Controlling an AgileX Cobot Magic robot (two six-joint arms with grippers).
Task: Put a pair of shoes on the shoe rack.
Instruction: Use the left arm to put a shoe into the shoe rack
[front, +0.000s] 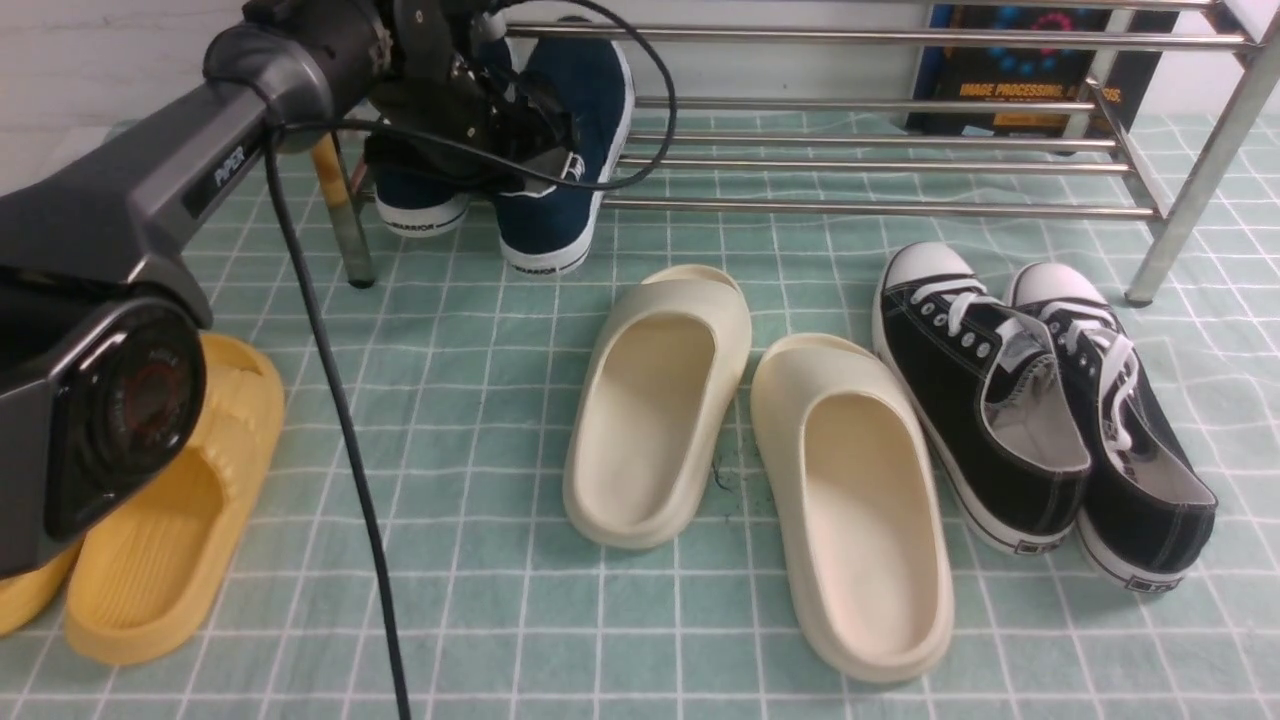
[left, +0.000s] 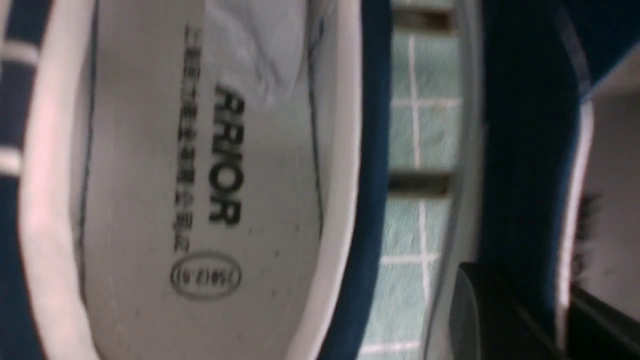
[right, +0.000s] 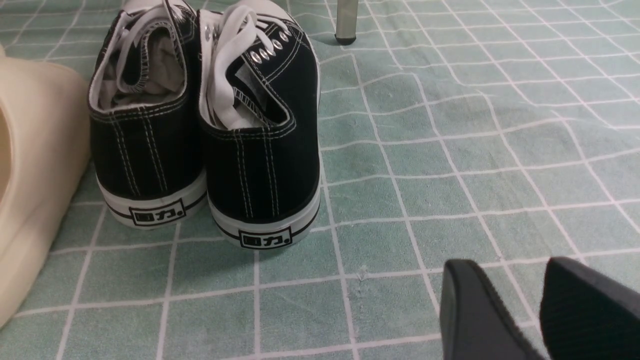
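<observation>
Gripper, right (right: 510, 280): black fingers (right: 470, 310) are held apart, nothing between, over the green checked cloth's (right: 450, 150) near right part.
Middle: cream foam slides (front: 655, 400) and black lace-up canvas sneakers (front: 940, 350) are set side by side.
Far edge: silver metal-tube shoe rack (front: 880, 208); navy blue canvas slip-on shoes (front: 570, 100) are rested on its left end.
Gripper, left (left: 525, 285): one shoe's wall is straddled; whether it is clamped cannot be told.

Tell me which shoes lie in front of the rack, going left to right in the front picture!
yellow slides → cream slides → black sneakers
</observation>
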